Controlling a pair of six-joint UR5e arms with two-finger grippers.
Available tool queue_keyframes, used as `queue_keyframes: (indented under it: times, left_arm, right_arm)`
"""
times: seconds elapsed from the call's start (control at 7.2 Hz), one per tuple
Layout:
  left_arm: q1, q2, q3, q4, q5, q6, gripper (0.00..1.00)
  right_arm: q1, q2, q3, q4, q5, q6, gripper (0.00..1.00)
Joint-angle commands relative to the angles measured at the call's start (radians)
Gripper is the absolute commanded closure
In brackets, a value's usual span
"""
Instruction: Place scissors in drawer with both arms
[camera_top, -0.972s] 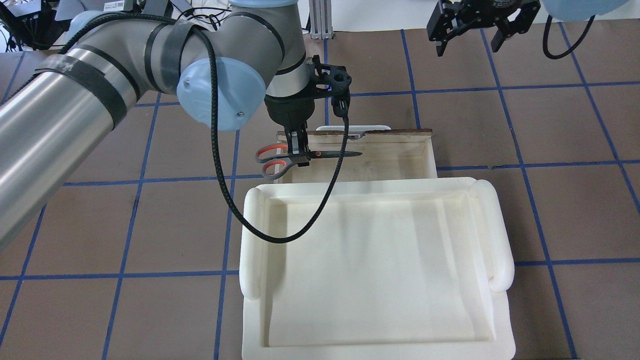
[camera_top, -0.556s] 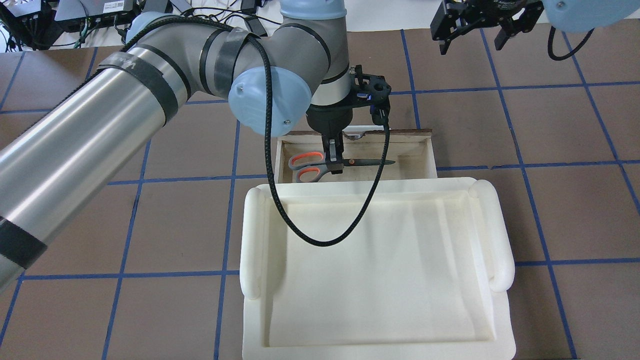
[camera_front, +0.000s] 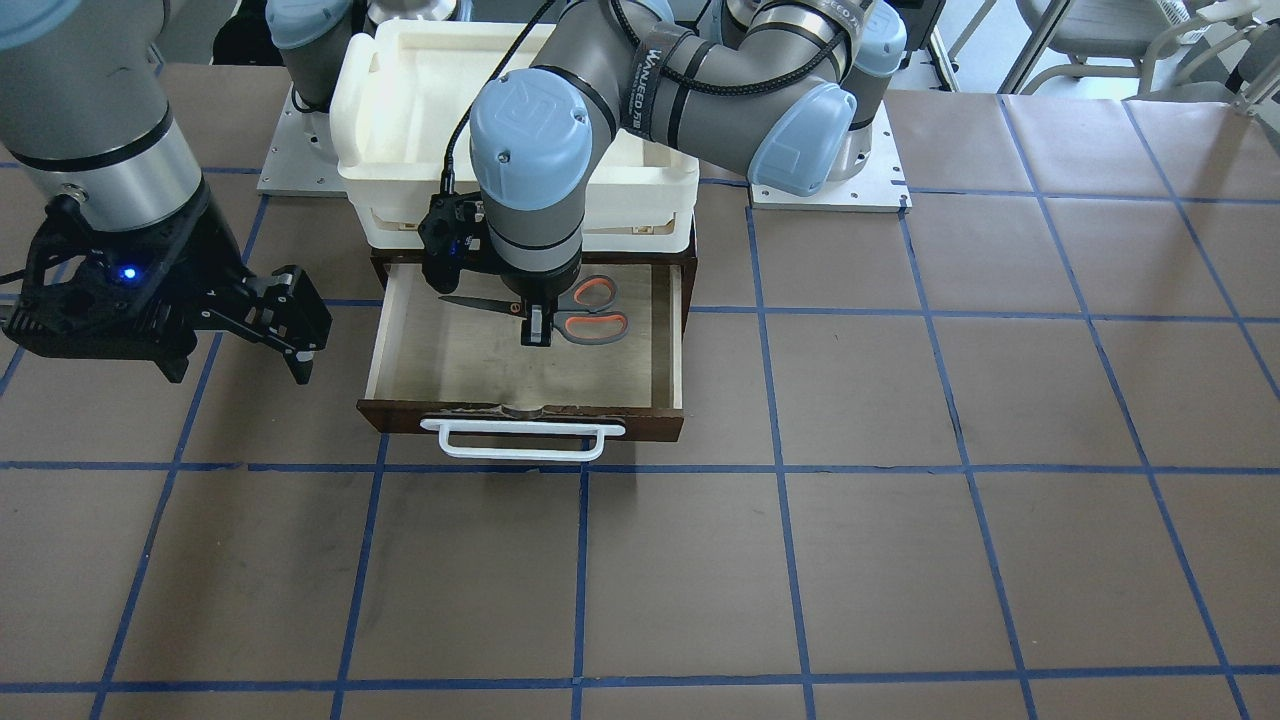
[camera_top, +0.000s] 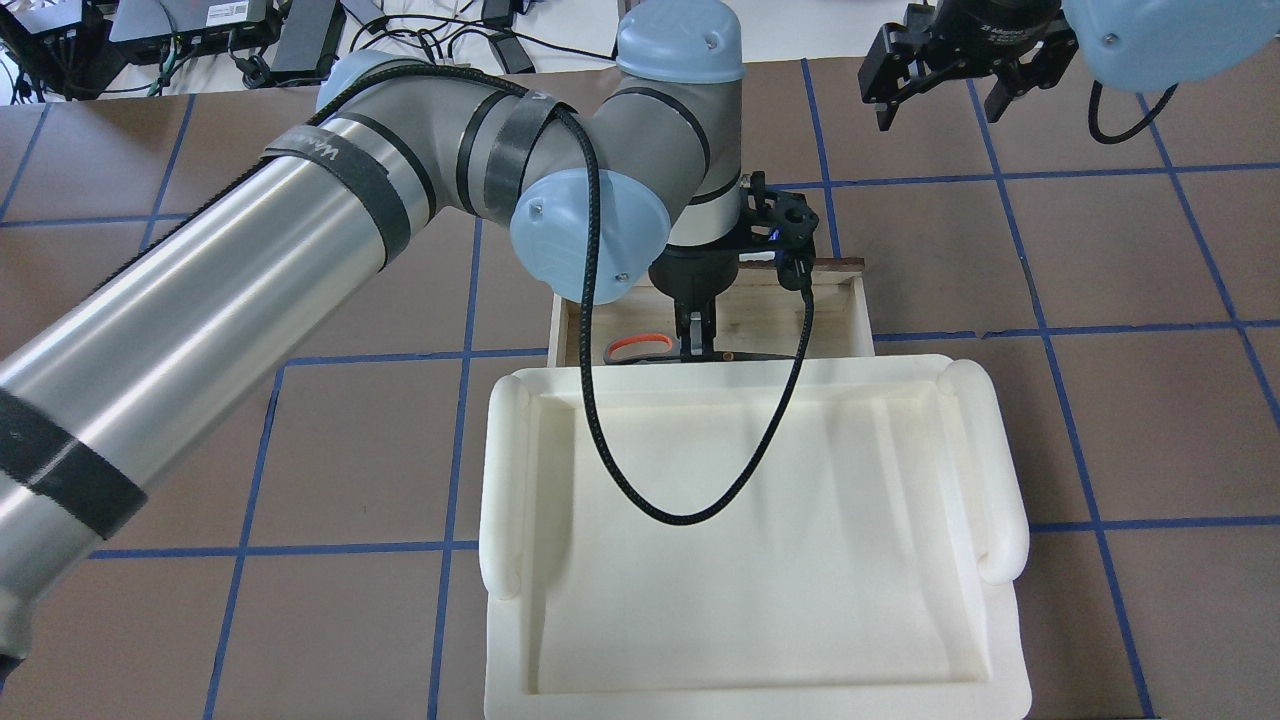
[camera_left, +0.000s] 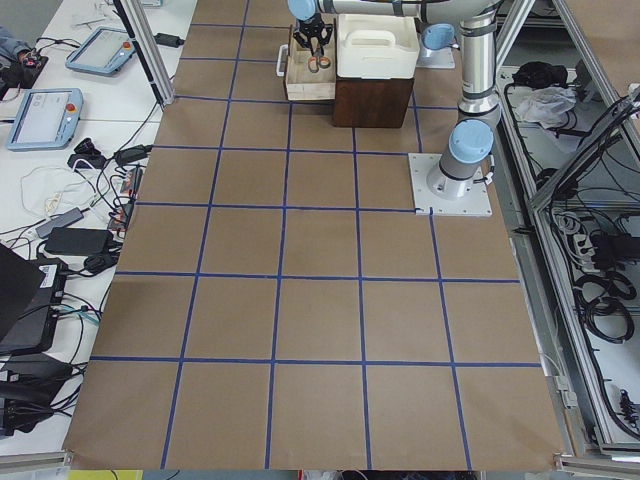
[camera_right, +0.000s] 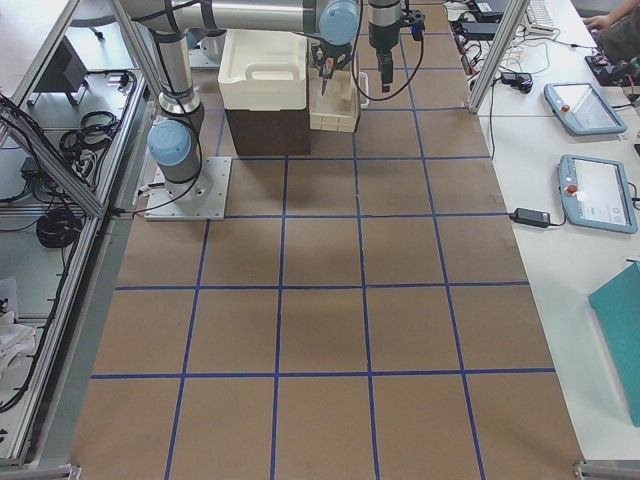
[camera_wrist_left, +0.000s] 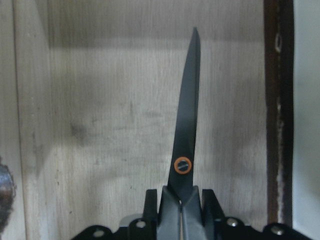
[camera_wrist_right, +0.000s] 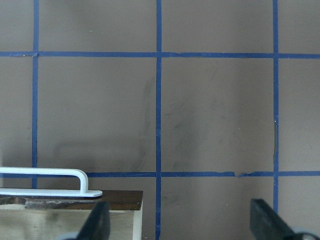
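Left gripper (camera_front: 537, 326) clamps small grey-handled, orange-lined scissors (camera_front: 572, 318) at pivot, low inside dark brown wooden drawer (camera_front: 640, 420), possibly touching floor. Blades point toward robot's right. Right gripper (camera_top: 942, 105) spread empty, farther off.

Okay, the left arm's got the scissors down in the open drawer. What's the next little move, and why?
Probably ease the left gripper down a touch and open it. It is shut on the scissors near the pivot, with the blades level and inside the walls of the open drawer. Whether they touch its floor is unclear.
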Motion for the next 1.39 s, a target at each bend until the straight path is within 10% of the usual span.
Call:
queue_keyframes:
  times: [0.0, 0.42, 1.25]
  left_arm:
    - [-0.005, -0.008, -0.002, 0.005, 0.0, 0.003, 0.81]
    - [-0.006, -0.008, -0.002, 0.006, -0.004, 0.0, 0.2]
    - [-0.005, -0.004, 0.001, 0.009, 0.0, -0.006, 0.07]
  right_arm:
    - [0.0, 0.0, 0.001, 0.003, -0.002, 0.0, 0.0]
    - [0.0, -0.002, 0.001, 0.013, -0.002, -0.003, 0.0]
    - [0.012, -0.029, 0.022, 0.076, 0.008, 0.014, 0.0]
